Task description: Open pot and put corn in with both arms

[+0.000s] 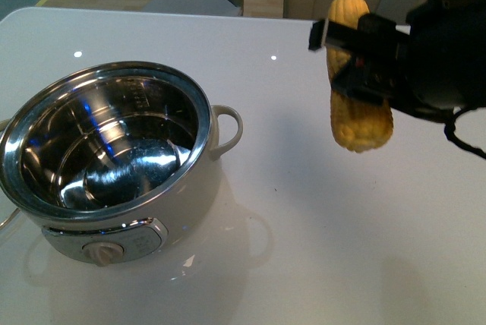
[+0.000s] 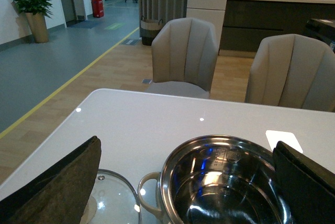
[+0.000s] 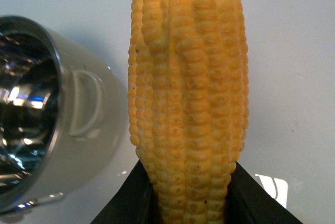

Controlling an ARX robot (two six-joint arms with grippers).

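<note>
Left wrist view: lid (image 2: 112, 201) beside pot (image 2: 225, 182), chairs (image 2: 184, 56) beyond.

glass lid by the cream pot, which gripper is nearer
Left. The left gripper is held well above the table, but nearer to the round glass lid; the right gripper, gripping the yellow corn cob, is across the cream pot.

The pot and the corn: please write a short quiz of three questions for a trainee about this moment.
1. True or false: the lid sits on the pot.
2. What does the right gripper hold? A: the lid. B: the corn. C: nothing.
3. Fill in: the left gripper is ___ (open or shut).

Key: 1 false, the lid lies on the table beside the pot; 2 B; 3 open.
</note>
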